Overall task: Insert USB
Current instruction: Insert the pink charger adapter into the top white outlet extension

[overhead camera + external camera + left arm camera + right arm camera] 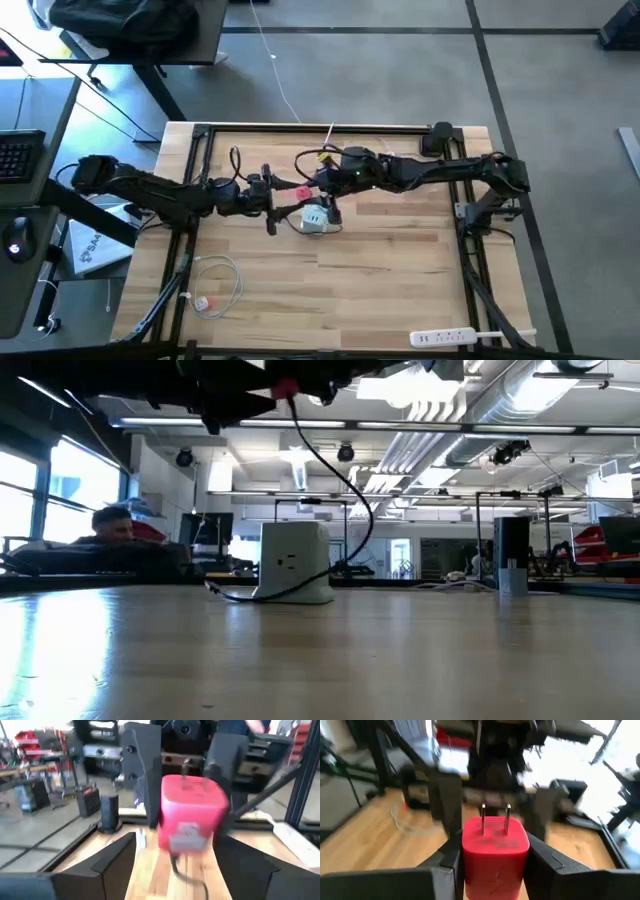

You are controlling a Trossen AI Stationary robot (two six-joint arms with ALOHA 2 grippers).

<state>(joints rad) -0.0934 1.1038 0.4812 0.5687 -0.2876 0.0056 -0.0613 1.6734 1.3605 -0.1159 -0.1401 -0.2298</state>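
Where the two dark arms meet over the middle of the pale wooden table (400,270), I see the USB (495,850), a small bright red-pink block-shaped plug with two thin metal prongs, up in the air and off the table top. The right gripper (320,186) is clamped on it: in the right wrist view its two dark fingers (547,862) press against the plug's two sides, and the prongs point upward.

The left gripper (274,197) faces it from the opposite side, close by. Its fingers (117,862) are spread apart, and from the left wrist view the plug sits just beyond their tips; I cannot make out any contact there.

A thin black cable (335,470) drops from the plug. In the low view it curves down in a loop to the table and runs past the foot of the white plastic charger cube (293,563), which stands upright on the wood. From above, the cube (315,219) is just beside both grippers, toward the table's near edge.

Well apart from all this, a loosely coiled white cable (218,283) lies near the left front corner, and a white power strip (444,337) lies along the front edge on the right. Behind the table in the low view, a person (115,526) sits at the left.
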